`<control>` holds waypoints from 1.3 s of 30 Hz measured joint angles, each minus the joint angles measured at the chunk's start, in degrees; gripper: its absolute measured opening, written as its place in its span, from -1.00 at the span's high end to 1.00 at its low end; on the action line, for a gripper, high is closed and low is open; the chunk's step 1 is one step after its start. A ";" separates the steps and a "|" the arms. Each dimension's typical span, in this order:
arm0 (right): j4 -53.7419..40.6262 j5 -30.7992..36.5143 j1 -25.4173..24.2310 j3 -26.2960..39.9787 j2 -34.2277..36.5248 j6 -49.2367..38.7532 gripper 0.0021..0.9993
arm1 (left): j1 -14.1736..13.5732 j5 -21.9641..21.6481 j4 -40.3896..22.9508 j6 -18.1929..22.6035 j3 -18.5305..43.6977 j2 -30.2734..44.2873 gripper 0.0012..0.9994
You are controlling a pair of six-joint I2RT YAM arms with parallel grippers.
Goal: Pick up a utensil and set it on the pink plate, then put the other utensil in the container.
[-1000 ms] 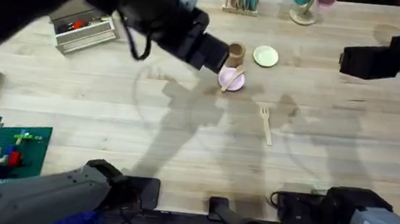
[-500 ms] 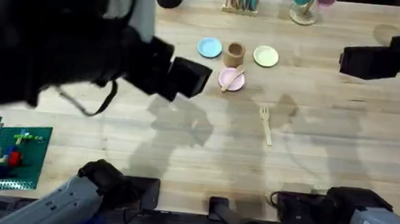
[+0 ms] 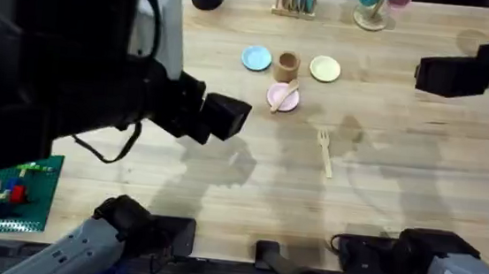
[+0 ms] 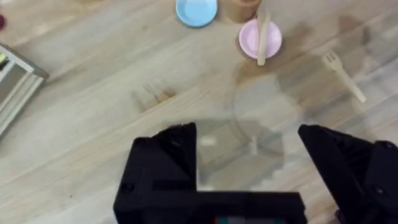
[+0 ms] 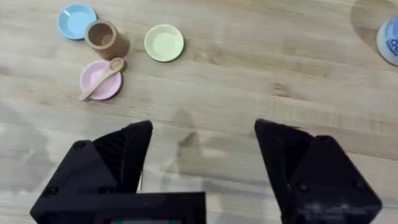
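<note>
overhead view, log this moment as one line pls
spoon: on pink plate | fork: on table, not in brown cup | left gripper: open, empty | right gripper: open, empty

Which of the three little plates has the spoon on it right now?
The pink plate, just in front of the brown cup. The wooden spoon lies across it; the light blue plate and pale yellow plate beside the cup hold nothing.
</note>
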 joint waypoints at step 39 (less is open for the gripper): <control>-7.13 -2.82 0.01 0.20 8.60 12.78 -0.99 | 0.30 10.57 11.18 12.72 -3.19 3.60 -0.99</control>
